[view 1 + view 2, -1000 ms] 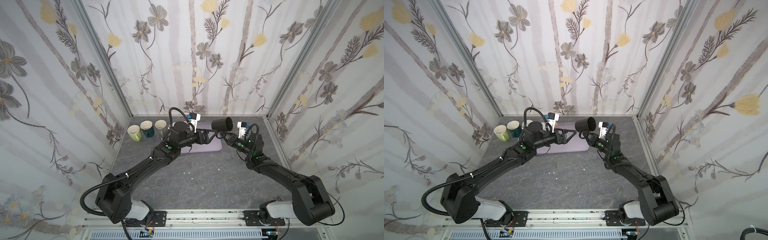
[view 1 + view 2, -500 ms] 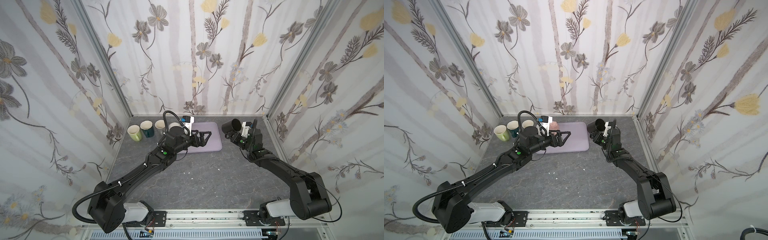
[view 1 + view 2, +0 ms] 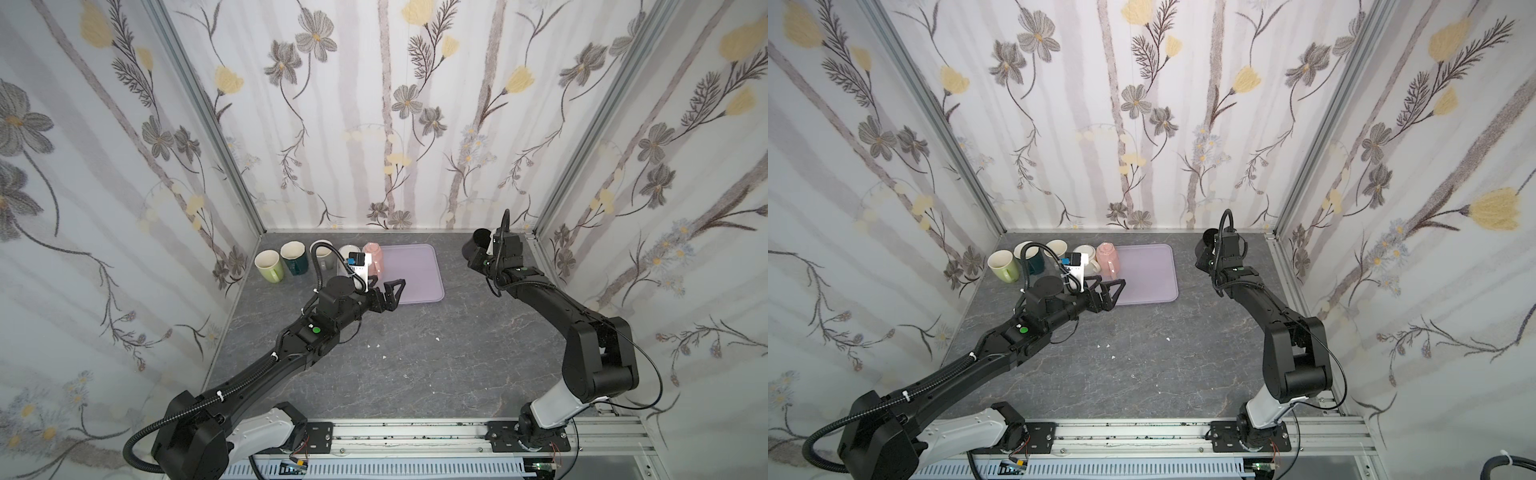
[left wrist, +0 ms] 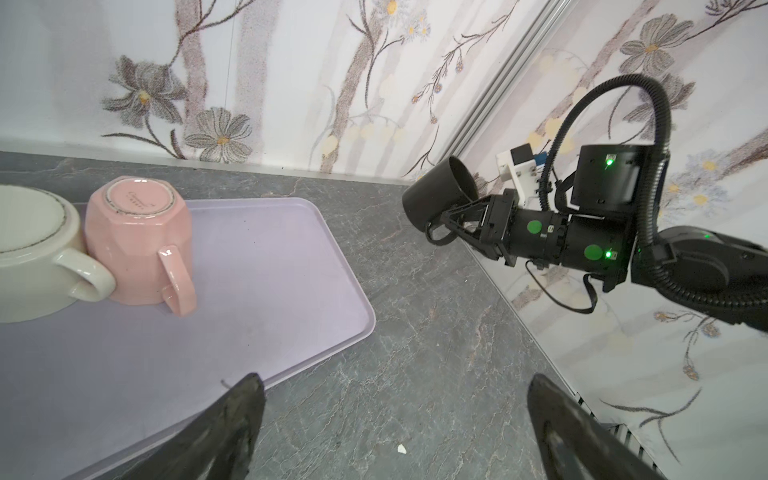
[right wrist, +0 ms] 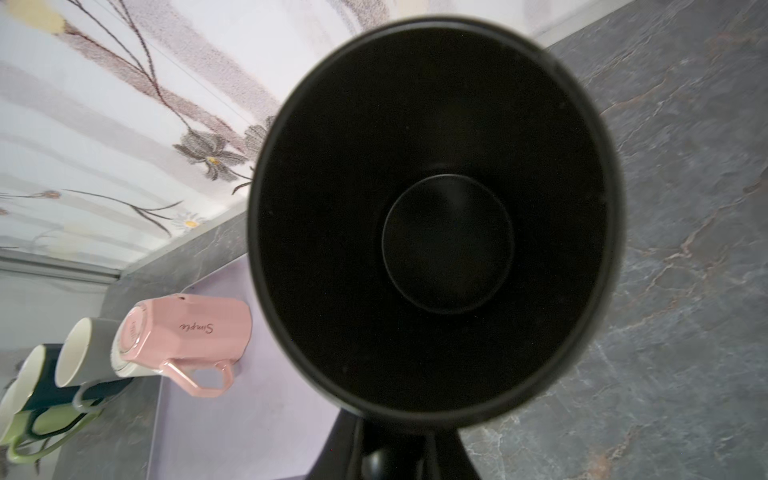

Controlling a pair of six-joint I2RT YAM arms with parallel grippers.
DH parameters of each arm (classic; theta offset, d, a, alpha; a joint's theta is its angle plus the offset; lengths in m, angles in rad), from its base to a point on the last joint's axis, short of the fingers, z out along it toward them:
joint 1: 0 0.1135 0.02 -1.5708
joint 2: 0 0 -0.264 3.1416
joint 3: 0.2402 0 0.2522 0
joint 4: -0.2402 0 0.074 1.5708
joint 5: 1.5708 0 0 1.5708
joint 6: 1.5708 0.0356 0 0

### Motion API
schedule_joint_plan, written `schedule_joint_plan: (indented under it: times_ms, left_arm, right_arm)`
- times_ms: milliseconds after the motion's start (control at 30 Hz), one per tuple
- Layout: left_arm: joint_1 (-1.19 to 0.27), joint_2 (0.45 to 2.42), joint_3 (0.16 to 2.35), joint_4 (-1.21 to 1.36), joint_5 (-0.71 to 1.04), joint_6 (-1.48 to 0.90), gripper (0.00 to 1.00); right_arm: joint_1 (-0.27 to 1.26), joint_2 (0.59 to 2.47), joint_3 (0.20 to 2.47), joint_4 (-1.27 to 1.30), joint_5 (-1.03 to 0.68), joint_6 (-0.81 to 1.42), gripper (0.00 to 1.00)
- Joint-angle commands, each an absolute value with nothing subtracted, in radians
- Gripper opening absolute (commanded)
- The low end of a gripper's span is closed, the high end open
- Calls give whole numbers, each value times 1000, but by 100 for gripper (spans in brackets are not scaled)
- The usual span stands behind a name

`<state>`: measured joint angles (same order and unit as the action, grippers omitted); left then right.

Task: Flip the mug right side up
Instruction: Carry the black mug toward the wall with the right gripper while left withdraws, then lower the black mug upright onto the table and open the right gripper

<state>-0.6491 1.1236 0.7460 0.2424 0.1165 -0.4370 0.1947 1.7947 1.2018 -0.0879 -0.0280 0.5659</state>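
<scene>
**Black mug lifted in the right gripper, mouth tilted upward**

I see the black mug (image 4: 439, 198) off the table, near the back right corner of the cell and well apart from the tray. It sits tilted, neither upright nor inverted: its open mouth faces up and back toward the right wrist camera, which looks straight down into the empty mug (image 5: 436, 216). The right gripper (image 4: 451, 222) has its fingers pressed in on the mug's handle, which is on the lower side of the body. In both top views the mug (image 3: 473, 245) shows at the tip of the right arm.

My left gripper (image 3: 388, 286) is spread wide and holds nothing. It hangs over the near edge of the lilac tray (image 3: 415, 270).

On the tray's left end a pink mug (image 4: 137, 232) stands upside down with its handle toward the left gripper. A cream mug (image 4: 29, 266) is just beside it, also inverted.

Further left, on the grey table (image 3: 415, 353), three mugs stand upright in a row: pale green (image 3: 269, 266), dark teal (image 3: 294, 257) and grey (image 3: 322, 249).
</scene>
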Motion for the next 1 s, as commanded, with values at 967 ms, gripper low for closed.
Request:
schedule_joint_plan:
  times_ms: [967]
  left_arm:
    - [-650,987,561,325,-34,-431,100]
  right_arm:
    - [153,2261,1701,-286,170,487,0]
